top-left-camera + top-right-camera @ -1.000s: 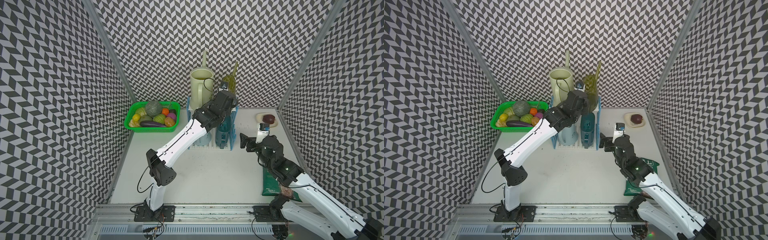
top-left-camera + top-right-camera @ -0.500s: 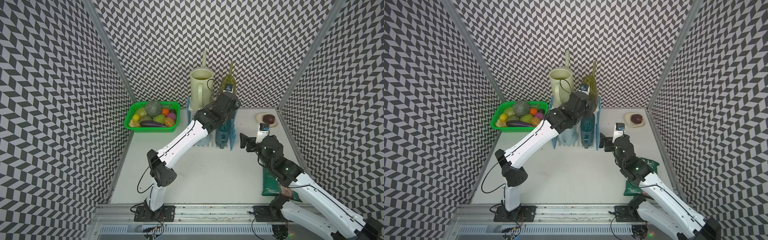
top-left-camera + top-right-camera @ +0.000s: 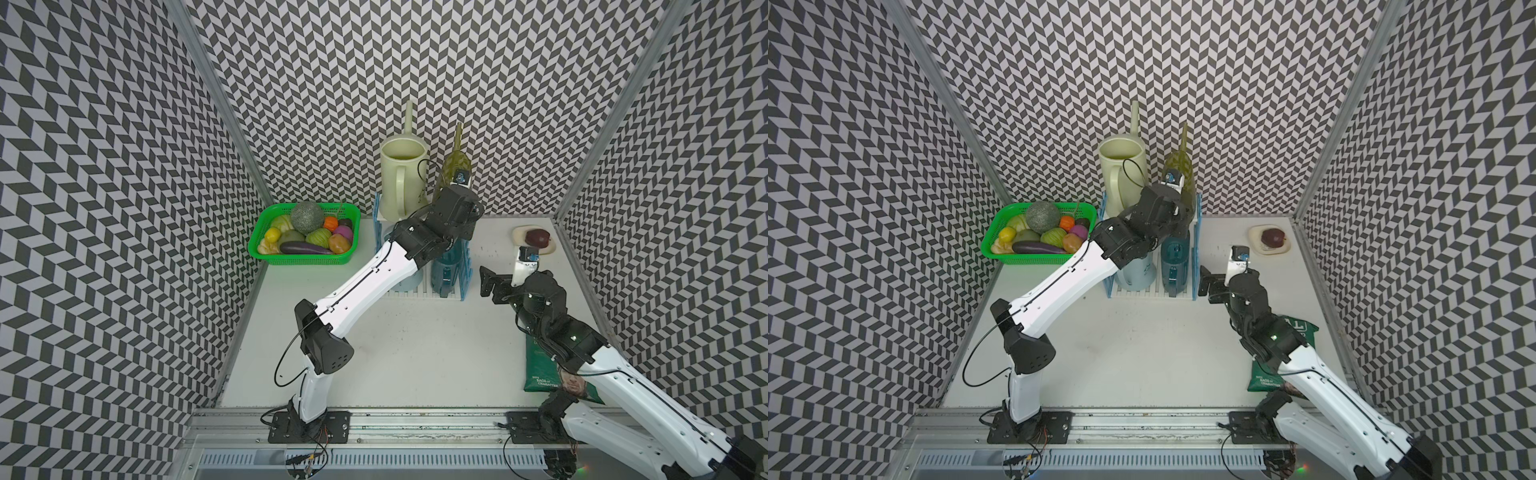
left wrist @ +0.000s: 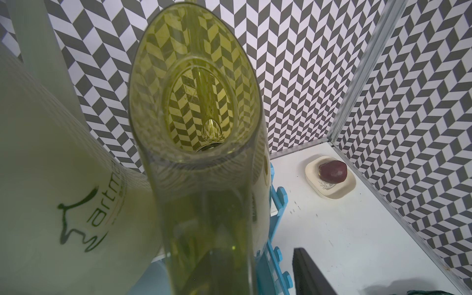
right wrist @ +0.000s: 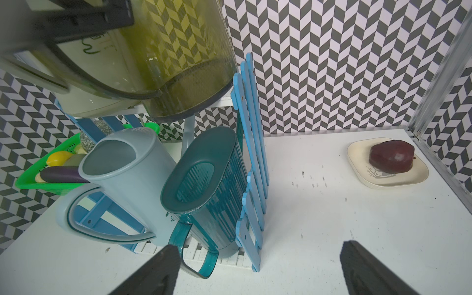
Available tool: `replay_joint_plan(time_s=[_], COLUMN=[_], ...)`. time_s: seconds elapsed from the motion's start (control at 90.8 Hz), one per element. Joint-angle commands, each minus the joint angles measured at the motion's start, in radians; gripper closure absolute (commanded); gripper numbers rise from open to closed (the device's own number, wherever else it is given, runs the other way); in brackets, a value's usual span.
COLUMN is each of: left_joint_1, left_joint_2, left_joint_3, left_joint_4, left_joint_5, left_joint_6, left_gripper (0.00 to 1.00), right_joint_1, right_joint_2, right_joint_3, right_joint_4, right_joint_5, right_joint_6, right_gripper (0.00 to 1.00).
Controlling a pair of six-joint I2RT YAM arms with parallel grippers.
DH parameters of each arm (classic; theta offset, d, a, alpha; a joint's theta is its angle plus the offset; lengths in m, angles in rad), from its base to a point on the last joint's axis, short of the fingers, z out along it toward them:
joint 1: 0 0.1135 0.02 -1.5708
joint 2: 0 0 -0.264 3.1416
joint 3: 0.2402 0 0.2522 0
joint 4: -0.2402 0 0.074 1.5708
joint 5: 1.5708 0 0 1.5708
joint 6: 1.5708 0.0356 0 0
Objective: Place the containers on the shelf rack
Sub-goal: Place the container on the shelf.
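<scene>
Containers look to be all four on the shelf rack [image 5: 251, 153]: cream jug [image 3: 401, 183] and olive-green jug [image 3: 455, 166] up top, light blue jug [image 5: 132, 178] and dark teal jug [image 5: 212, 194] on the lower tier.

Left to right: the green basket [image 3: 303, 259] sits clear of the rack's left panel, no issue there. The left gripper [image 3: 462, 198] is up at the olive-green jug's handle side, but I honestly can't tell if it's pinching or loose.

My worry is that this jug looks close to the front edge, right beside the cream one. A finger snagging the handle on the way out could tip it onto the teal one.

The back wall is tight behind the spouts, with open table out front. The right gripper [image 3: 487, 281] hangs spread wide and empty just beside the right panel, and the dish [image 3: 519, 237] is well apart.
</scene>
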Motion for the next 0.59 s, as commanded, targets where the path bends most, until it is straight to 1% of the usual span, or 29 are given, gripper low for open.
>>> replay_joint_plan(time_s=[0.0,0.463,0.518,0.584], left_joint_1=[-0.009,-0.002,-0.002,-0.003], left_joint_2=[0.002,0.013,0.008,-0.001], left_joint_3=[0.0,0.008,0.004,-0.001], left_joint_4=[0.019,0.022,0.021,0.021], left_joint_5=[0.012,-0.008,-0.008,-0.007], left_joint_6=[0.004,0.023,0.022,0.023], left_gripper=[0.51,0.51,0.5,0.46], right_joint_1=[-0.002,-0.002,-0.002,-0.002], right_joint_2=[-0.017,-0.024,-0.027,-0.029], right_joint_3=[0.006,0.006,0.004,0.004], right_joint_4=[0.032,0.026,0.025,0.024], right_joint_5=[0.001,0.0,0.001,0.003], right_joint_6=[0.009,0.011,0.011,0.011], right_gripper=[0.0,0.0,0.0,0.0])
